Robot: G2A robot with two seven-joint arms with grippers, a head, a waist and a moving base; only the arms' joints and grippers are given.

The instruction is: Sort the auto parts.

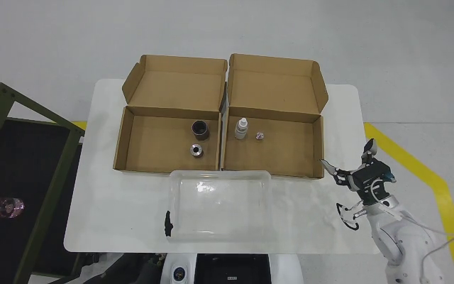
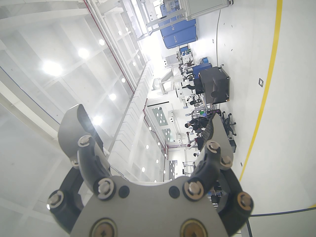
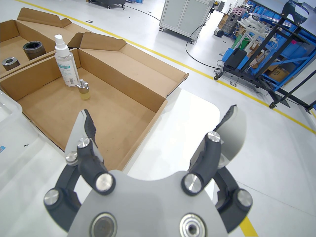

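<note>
2 bushings (image 1: 201, 128) (image 1: 194, 149); 1 bottle (image 1: 242, 128); 1 fitting (image 1: 259, 135); 2 boxes (image 1: 152, 142) (image 1: 291, 145); 1 tray (image 1: 220, 206)

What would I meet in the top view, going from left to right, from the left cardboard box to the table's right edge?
First the dark cylinder → spray bottle → small metal fitting → right gripper, jaws open.

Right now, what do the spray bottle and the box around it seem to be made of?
Spray bottle: probably clear plastic, glossy, see-through wall, white pump top. Box: brown cardboard, matte, with creased flaps.
</note>
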